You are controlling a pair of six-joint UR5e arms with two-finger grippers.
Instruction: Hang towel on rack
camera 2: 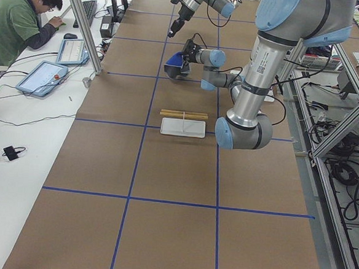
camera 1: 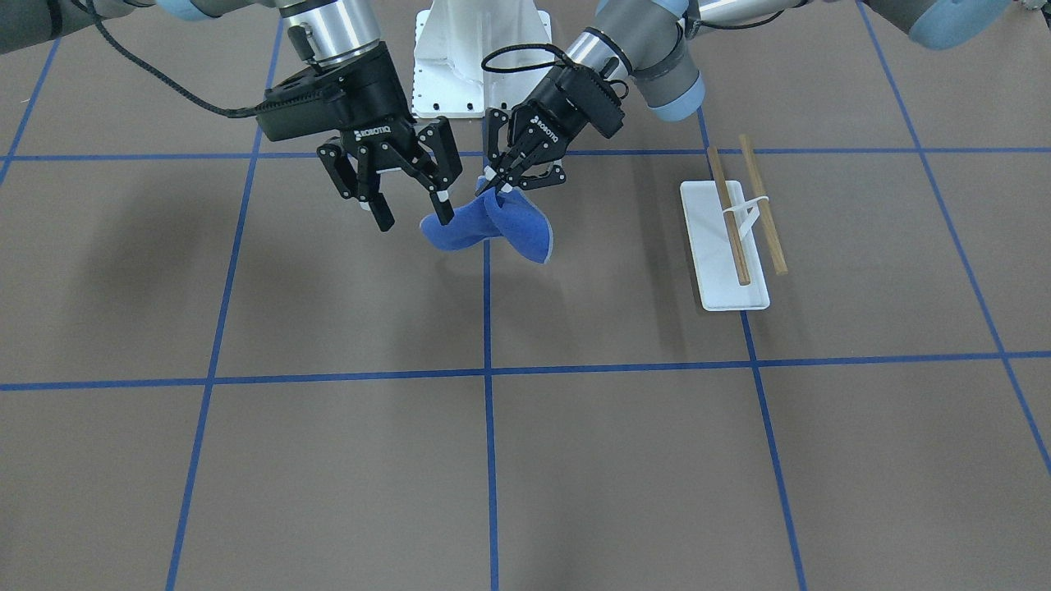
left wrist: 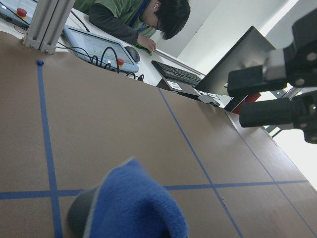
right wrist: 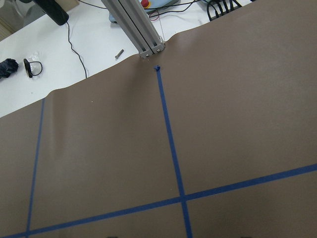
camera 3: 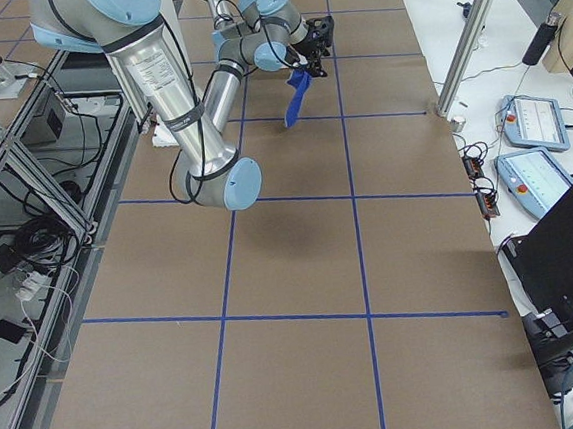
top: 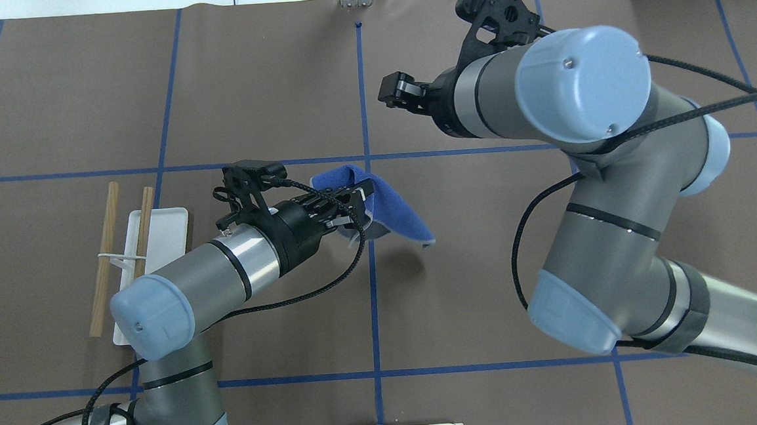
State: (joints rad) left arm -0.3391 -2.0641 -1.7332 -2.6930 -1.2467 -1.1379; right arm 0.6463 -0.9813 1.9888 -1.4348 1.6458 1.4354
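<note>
Left gripper (camera 1: 497, 179) clamped on towel (camera 1: 513, 226) hanging beneath it, right gripper (camera 1: 415, 218) spread wide and empty, rack (camera 1: 724, 279) beyond left gripper

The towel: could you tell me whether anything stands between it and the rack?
Nothing visible does. The towel hangs from the shut left gripper, with only bare table between it and the rack; the open right gripper sits on the towel's other side.
</note>
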